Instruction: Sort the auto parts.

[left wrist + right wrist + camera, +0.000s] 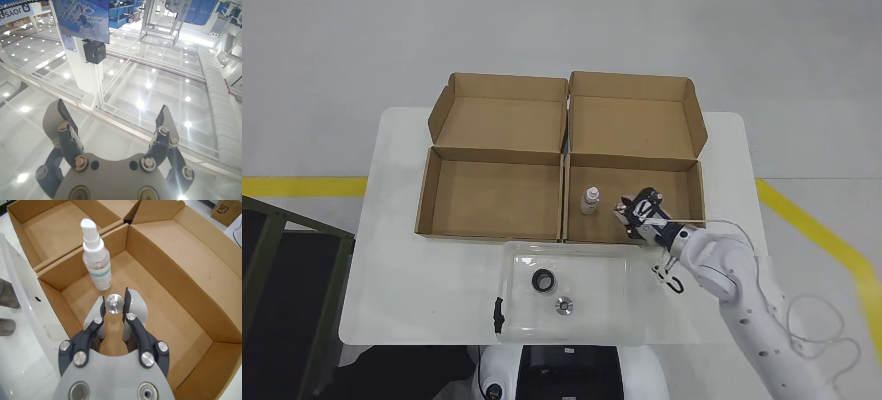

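My right gripper (114, 306) is shut on a round silver metal part (114, 306), held above the floor of the right cardboard box (170, 313). In the top view that gripper (640, 212) hangs inside the right box (682, 232). A clear spray bottle (96, 256) with a white cap stands upright in the same box (590, 200), just beyond the held part. A clear plastic bin (612, 255) at the table's front holds a black ring (543, 282) and a silver round part (564, 305). My left gripper (115, 121) is open, points up at the ceiling and holds nothing.
An empty left cardboard box (492, 198) sits beside the right one, both with lids folded back. The white table (402, 260) has bare room left of the bin. Yellow floor tape (302, 186) runs past the table.
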